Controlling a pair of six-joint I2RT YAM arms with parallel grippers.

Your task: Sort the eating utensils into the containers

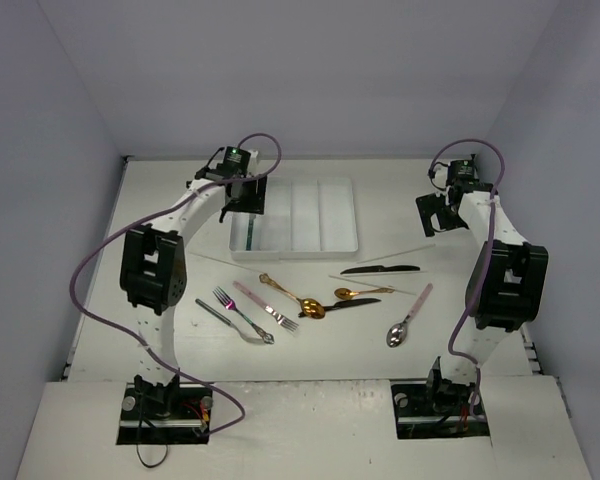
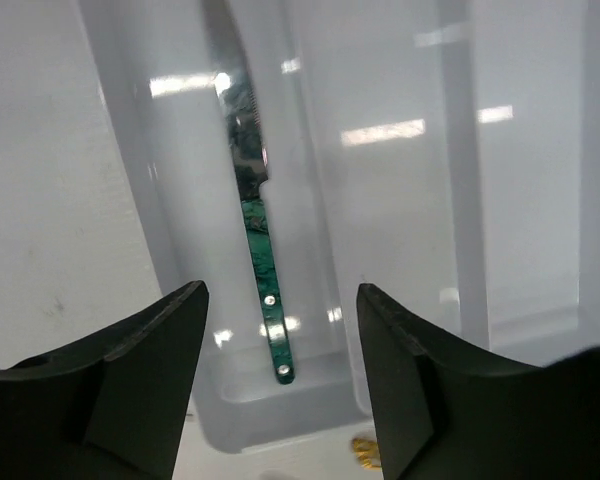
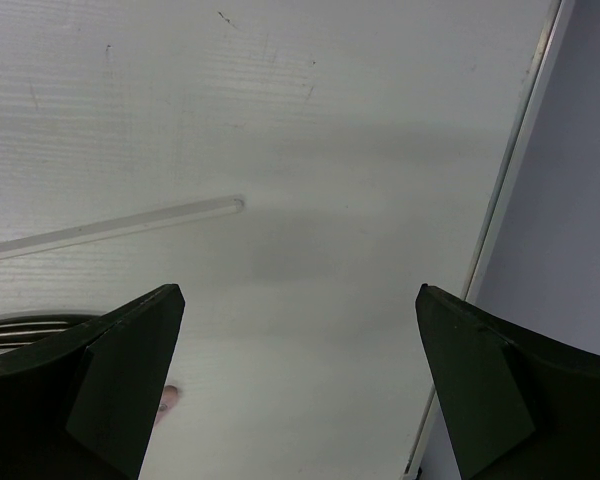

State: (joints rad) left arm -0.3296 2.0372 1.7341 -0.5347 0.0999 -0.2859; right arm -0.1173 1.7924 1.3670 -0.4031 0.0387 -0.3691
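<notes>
No legible txt, brand, no. or sign in any view. The teal-handled knife (image 2: 263,270), lying between the jaws in the left wrist view, shows two rivets only, no readable mark.

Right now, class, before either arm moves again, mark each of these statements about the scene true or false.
1. The teal-handled knife lies inside the white plastic cutlery tray. True.
2. The left hand is clamped on that knife. False: its fingers are open above the knife, holding nothing.
3. The large gold spoon is in the tray. False: it lies on the white table, nearer the arm bases than the tray.
4. The right hand is open and empty. True.
</notes>
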